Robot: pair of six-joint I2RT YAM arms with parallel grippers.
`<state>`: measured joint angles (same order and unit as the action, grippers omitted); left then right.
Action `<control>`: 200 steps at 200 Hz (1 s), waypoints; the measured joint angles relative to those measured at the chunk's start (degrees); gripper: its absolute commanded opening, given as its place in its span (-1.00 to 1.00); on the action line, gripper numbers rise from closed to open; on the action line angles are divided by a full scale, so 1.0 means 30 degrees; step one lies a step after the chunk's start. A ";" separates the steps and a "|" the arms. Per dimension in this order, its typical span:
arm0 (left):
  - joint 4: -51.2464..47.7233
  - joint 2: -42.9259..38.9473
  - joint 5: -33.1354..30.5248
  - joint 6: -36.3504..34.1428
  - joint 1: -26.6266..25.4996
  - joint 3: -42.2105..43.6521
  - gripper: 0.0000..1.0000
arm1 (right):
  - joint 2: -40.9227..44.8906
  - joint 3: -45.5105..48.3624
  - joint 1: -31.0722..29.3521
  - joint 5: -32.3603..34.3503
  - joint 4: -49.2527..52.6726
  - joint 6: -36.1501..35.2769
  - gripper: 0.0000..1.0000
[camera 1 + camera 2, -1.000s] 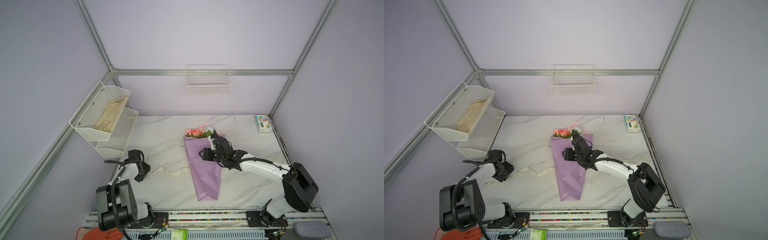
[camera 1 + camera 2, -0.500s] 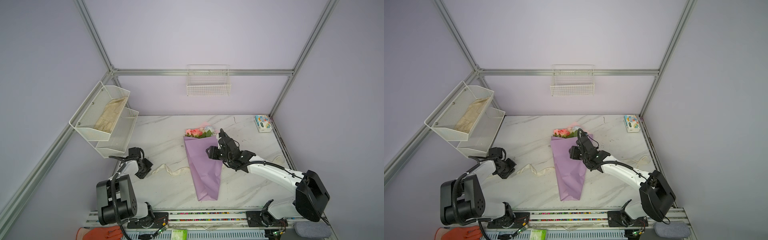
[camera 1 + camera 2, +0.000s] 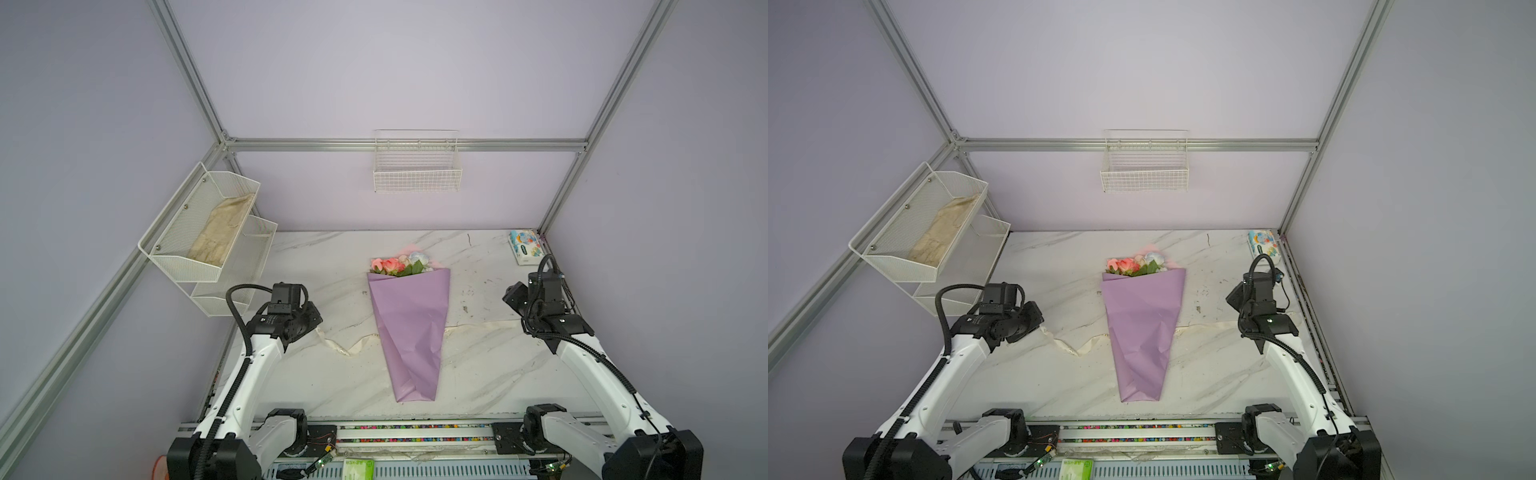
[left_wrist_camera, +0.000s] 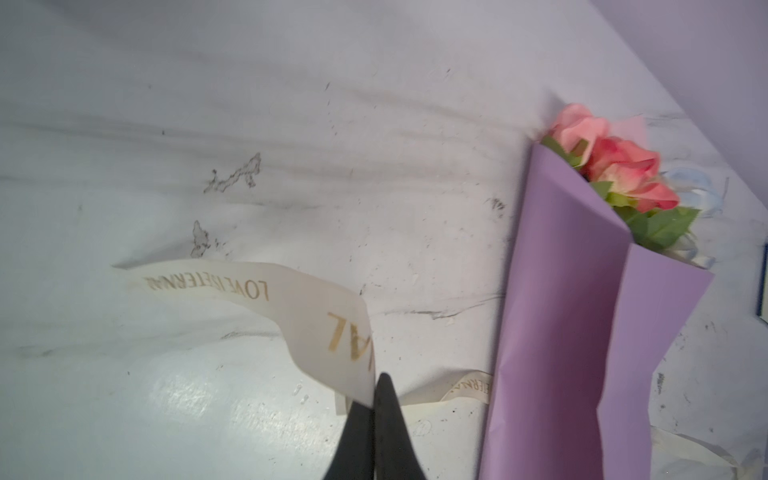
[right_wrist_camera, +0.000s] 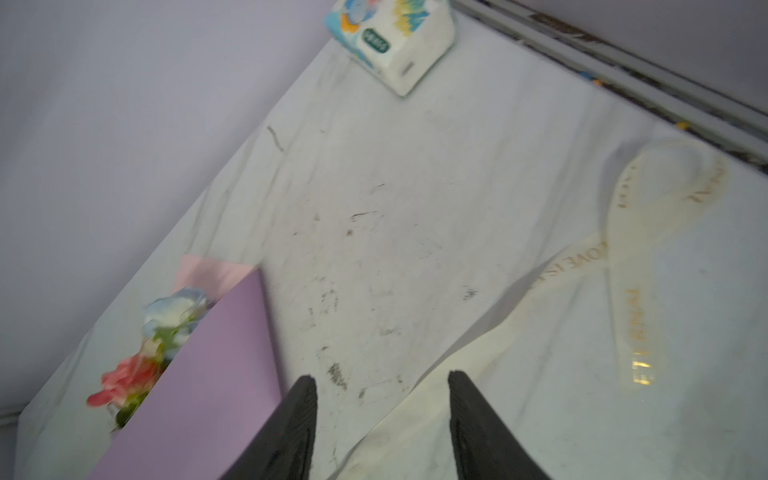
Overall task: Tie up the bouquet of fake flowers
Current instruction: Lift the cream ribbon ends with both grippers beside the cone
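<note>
The bouquet of fake flowers [image 3: 409, 328] [image 3: 1142, 328] lies mid-table in both top views, a lilac paper cone with pink and pale blue roses at its far end. A cream lettered ribbon [image 3: 349, 347] [image 4: 316, 316] passes under the cone and comes out on both sides. My left gripper [image 3: 316, 326] [image 3: 1039, 328] [image 4: 376, 382] is shut on the ribbon's left end, left of the cone [image 4: 582, 311]. My right gripper [image 3: 510, 296] [image 3: 1232, 297] [image 5: 380, 382] stands open to the right of the cone [image 5: 208, 395], above the ribbon's right stretch [image 5: 636, 249], holding nothing.
A tissue pack [image 3: 524, 247] [image 5: 390, 37] sits in the back right corner. A white mesh shelf [image 3: 208, 232] holding a cloth hangs on the left wall, close to the left arm. A wire basket [image 3: 417, 166] hangs on the back wall.
My right gripper has left the paper cone and drawn back to the right side of the table. The left gripper has closed on the ribbon's end.
</note>
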<state>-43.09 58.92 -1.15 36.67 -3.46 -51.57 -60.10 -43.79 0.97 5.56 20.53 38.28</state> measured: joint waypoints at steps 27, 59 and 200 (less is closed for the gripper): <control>-0.0066 -0.0291 -0.0554 -0.0678 -0.0401 -0.1501 -1.00 | -0.1851 0.0095 0.3985 -0.0991 0.0488 -0.0787 0.07; -0.0146 -0.0328 -0.0408 -0.1698 -0.0750 -0.1814 -1.00 | -0.5319 -0.0546 0.5814 -0.1472 0.0831 -0.1938 0.13; 0.2426 -0.1530 0.2382 -0.4517 -0.0772 -0.1807 -1.00 | -0.8269 -0.0831 0.5872 -0.2783 0.0627 0.0656 0.30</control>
<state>-35.81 54.33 6.00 23.11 -5.78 -56.99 -84.90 -46.28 18.59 -2.79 22.41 40.25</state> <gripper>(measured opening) 0.047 0.650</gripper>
